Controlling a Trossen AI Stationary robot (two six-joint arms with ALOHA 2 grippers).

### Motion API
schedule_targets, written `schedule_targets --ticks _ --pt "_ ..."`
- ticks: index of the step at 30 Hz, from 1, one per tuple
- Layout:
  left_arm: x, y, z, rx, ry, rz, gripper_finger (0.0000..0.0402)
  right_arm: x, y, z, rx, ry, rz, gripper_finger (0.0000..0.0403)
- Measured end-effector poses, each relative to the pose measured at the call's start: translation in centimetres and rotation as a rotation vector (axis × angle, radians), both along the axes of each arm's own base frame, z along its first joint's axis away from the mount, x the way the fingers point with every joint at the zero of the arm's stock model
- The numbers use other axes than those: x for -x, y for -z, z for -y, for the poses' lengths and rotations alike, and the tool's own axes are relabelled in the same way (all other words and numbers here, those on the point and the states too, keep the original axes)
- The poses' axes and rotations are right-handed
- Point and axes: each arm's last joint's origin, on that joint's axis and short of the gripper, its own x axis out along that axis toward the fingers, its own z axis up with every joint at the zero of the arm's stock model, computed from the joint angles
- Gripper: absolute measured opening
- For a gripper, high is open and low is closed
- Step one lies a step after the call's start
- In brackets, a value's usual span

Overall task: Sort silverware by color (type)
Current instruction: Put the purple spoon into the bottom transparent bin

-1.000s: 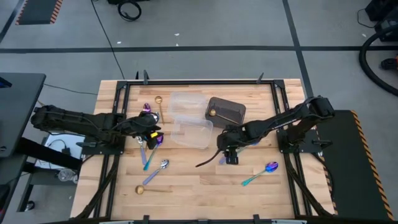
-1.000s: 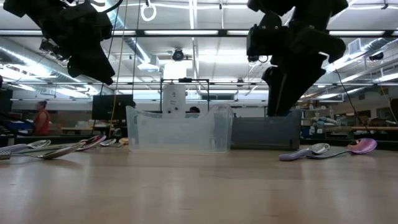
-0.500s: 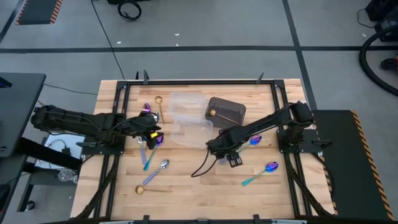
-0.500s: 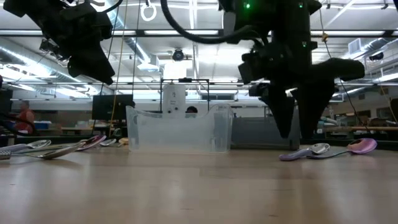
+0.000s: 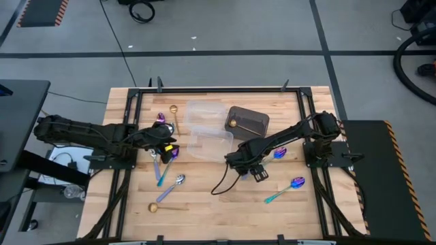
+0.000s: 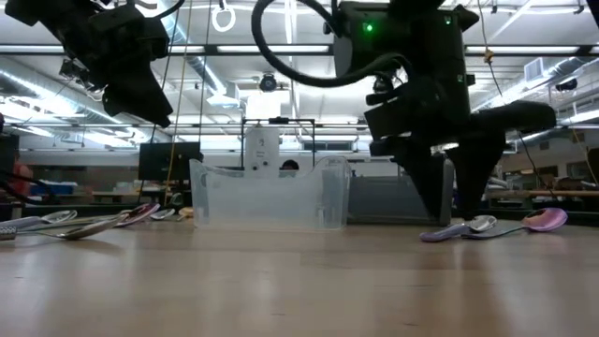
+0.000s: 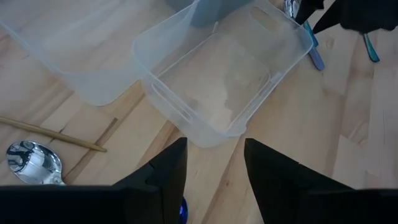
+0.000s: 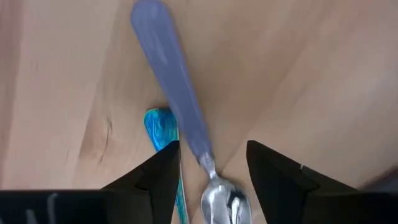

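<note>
My right gripper (image 8: 212,149) is open and low over the table, right of the nearer clear tub (image 5: 212,143). Its fingers stand on either side of a silver spoon with a lavender handle (image 8: 177,102), near the neck, without plainly touching it. That spoon lies flat on the wood (image 6: 447,232), beside a teal handle (image 8: 160,127). My left gripper (image 7: 214,146) is open and hovers left of the tubs (image 5: 169,148). Several spoons (image 5: 163,170) lie below and near it. An iridescent spoon with a teal handle (image 5: 289,187) lies toward the right.
A second clear tub (image 5: 204,111) sits farther back, and a dark bin (image 5: 248,122) with a gold spoon in it stands beside it. A gold spoon (image 5: 161,206) lies near the near edge. Another iridescent spoon (image 5: 278,154) rests by the right arm.
My right gripper has come down toward the table, shifted slightly toward the right edge and turned about, so that it now stands low over the lavender-handled spoon. The spoons have stayed where they were.
</note>
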Motion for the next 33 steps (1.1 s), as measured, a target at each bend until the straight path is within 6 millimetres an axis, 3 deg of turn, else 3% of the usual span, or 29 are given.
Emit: schedule_targets --ticks 16,33 --pt "0.0 0.0 0.0 -0.007 0.007 -0.003 0.0169 0.9 1.7 0.9 0.018 -0.023 -0.039 0.0155" --pt "0.0 0.0 0.0 -0.037 0.033 -0.007 0.0169 0.4 1.8 1.1 -0.016 0.006 0.01 0.0048"
